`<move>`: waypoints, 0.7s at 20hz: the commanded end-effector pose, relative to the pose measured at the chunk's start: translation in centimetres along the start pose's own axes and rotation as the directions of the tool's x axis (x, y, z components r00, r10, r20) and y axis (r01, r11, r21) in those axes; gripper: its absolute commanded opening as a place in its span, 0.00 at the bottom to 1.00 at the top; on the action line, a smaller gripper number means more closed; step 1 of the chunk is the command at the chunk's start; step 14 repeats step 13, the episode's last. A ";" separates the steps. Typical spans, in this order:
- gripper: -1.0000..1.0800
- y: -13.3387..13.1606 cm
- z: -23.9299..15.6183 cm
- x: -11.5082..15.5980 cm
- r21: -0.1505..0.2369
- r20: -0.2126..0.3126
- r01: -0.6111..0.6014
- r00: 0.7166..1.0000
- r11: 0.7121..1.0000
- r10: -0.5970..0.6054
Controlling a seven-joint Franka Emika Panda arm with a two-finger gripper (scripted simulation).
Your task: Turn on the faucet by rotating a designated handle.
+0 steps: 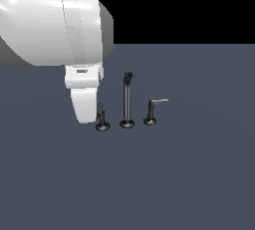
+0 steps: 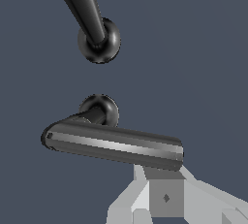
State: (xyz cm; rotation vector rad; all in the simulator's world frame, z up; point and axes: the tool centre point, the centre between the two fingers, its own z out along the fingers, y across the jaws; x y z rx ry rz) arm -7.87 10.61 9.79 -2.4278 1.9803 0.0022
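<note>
The faucet stands on the dark floor as three separate pieces: a tall thin spout in the middle and one short handle on each side. The designated handle is the one at the exterior view's left, directly under the white arm. In the wrist view its thick grey lever lies across the picture, going out from a short post on a round base. The other handle, with the thinner lever, is well apart at the exterior view's right and looks untouched.

The gripper is just beside the far end of the thick lever, and one pale finger seems to touch it or almost touch it (the contact itself I cannot confirm). How wide the jaws stand is not visible in either view, so I cannot tell whether they are open or closed, and nothing seems to be held.

My judgement is that the approach is finished and the real work, pushing the lever around its post, is only at its beginning or not yet begun. No water is visible to show a result.
</note>
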 end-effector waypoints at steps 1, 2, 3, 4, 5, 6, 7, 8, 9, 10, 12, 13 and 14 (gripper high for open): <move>0.00 0.6 0.0 2.1 -0.005 -0.006 -0.029 1.000 1.000 0.029; 0.00 0.2 0.0 0.2 -0.001 0.000 0.000 1.000 1.000 0.000; 0.00 0.1 0.0 0.9 -0.002 -0.001 -0.003 1.000 1.000 0.003; 0.00 0.0 0.0 1.5 -0.002 -0.002 -0.006 1.000 1.000 0.006; 0.00 -0.1 0.0 2.2 -0.003 -0.002 -0.009 1.000 1.000 0.009; 0.00 -0.2 0.0 2.8 -0.003 -0.003 -0.012 1.000 1.000 0.012; 0.00 -0.3 0.0 3.5 -0.003 -0.003 -0.015 1.000 1.000 0.015; 0.00 -0.4 0.0 4.1 -0.004 -0.004 -0.018 1.000 1.000 0.018; 0.00 -0.5 0.0 4.8 -0.004 -0.005 -0.020 1.000 1.000 0.020; 0.00 -0.6 -0.1 5.4 -0.005 -0.005 -0.023 1.000 1.000 0.023; 0.00 -0.7 -0.1 6.7 -0.006 -0.007 -0.029 1.000 1.000 0.029; 0.00 -0.7 -0.1 6.7 -0.006 -0.007 -0.029 1.000 1.000 0.029; 0.00 -0.7 -0.1 6.7 -0.006 -0.007 -0.029 1.000 1.000 0.029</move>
